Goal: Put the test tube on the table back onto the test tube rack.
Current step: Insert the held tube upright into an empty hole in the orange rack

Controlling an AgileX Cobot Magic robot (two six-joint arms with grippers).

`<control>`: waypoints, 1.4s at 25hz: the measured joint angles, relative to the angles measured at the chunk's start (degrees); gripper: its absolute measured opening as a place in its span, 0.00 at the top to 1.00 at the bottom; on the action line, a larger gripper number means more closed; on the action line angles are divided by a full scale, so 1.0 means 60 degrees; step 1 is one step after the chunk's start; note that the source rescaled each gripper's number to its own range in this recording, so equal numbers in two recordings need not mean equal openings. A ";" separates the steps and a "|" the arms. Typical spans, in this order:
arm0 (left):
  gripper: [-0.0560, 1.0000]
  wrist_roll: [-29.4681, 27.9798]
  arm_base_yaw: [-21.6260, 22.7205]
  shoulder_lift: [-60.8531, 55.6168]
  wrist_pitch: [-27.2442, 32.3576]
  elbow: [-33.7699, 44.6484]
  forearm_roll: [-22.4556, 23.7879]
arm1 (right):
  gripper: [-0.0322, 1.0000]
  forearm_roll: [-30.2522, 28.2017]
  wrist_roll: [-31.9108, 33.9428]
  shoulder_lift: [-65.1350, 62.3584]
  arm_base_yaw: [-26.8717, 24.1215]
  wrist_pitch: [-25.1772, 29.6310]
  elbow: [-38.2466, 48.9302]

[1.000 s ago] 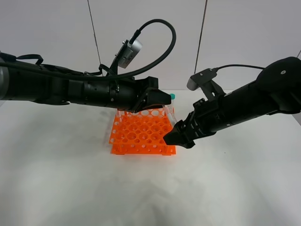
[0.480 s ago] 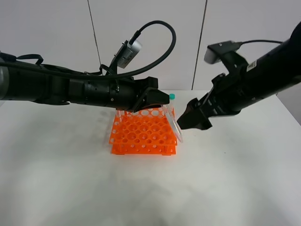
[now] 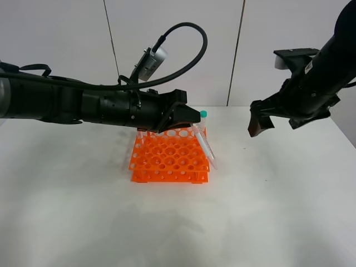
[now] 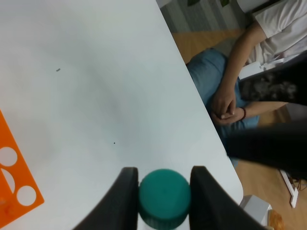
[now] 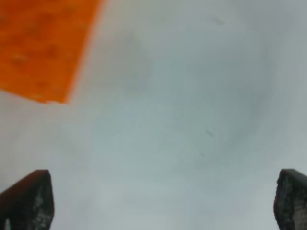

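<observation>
My left gripper is shut on the test tube just below its teal-green cap, above the back right corner of the orange test tube rack. The clear tube slants down along the rack's right side, its tip near the front right corner. In the left wrist view the cap sits between the two black fingers. My right gripper is open and empty, in the air to the right of the rack. In the right wrist view its fingertips stand far apart over the white table.
The rack stands at mid-table on the white table; a white panelled wall is behind. The left wrist view shows the table's far edge and a seated person beyond it. The rack's corner shows blurred in the right wrist view.
My right gripper has drawn back from the tube's lower end, up and to the right. The left gripper has kept still with the tube, which now hangs free at a slant.
</observation>
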 joint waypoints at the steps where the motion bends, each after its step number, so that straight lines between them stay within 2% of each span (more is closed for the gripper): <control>1: 0.95 0.0000 0.0000 0.0000 0.0000 0.0000 0.0000 | 0.00 -0.0087 0.0157 0.0128 -0.0270 0.0078 0.0000; 6: 0.95 -0.0010 0.0000 0.0000 0.0000 0.0000 0.0000 | 0.00 -0.0087 0.0648 0.0356 -0.1428 0.0713 -0.0054; 11: 0.95 -0.0019 0.0000 0.0000 0.0000 0.0000 0.0000 | 0.00 -0.0140 0.0650 0.0347 -0.2065 0.1998 -0.0097; 22: 0.95 -0.0019 0.0000 0.0000 0.0000 0.0000 0.0000 | 0.00 0.0133 0.0321 -0.0742 -0.2089 0.2264 -0.0004; 28: 0.95 -0.0019 0.0000 0.0000 0.0000 0.0000 0.0000 | 0.00 0.0103 0.0273 -0.1434 -0.1642 0.2266 0.1221; 35: 0.95 -0.0019 0.0000 0.0000 0.0000 0.0000 0.0000 | 0.00 0.0035 0.0467 -0.2457 -0.1615 0.2261 0.1970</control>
